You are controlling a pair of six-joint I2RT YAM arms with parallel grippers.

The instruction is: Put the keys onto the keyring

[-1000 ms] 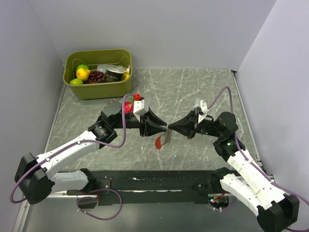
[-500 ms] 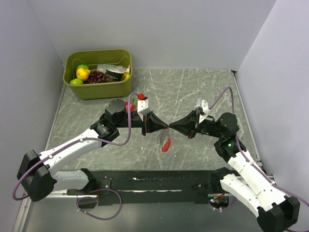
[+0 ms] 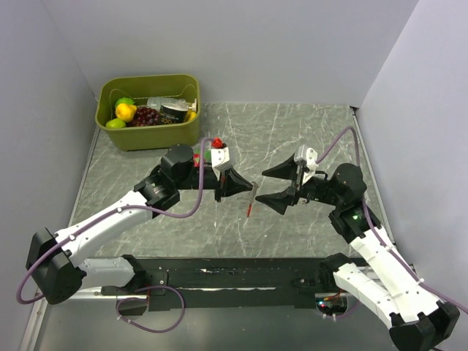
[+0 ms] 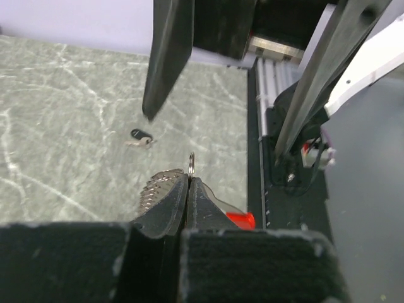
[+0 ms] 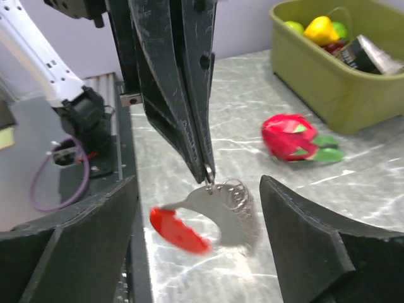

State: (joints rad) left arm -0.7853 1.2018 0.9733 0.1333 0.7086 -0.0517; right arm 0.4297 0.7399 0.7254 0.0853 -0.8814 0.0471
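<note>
Right end effector opened off keyring (key: left wrist only).

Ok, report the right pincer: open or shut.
Open. Right pincer fingers spread wide, gripping nothing; the keyring hangs from the shut left pincer.

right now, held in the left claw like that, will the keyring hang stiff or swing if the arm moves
Probably swings: the keyring dangles from the shut left claw by its ring, red fob hanging loose. Likely light, being thin metal. The smooth ring may pivot in the pinch.
</note>
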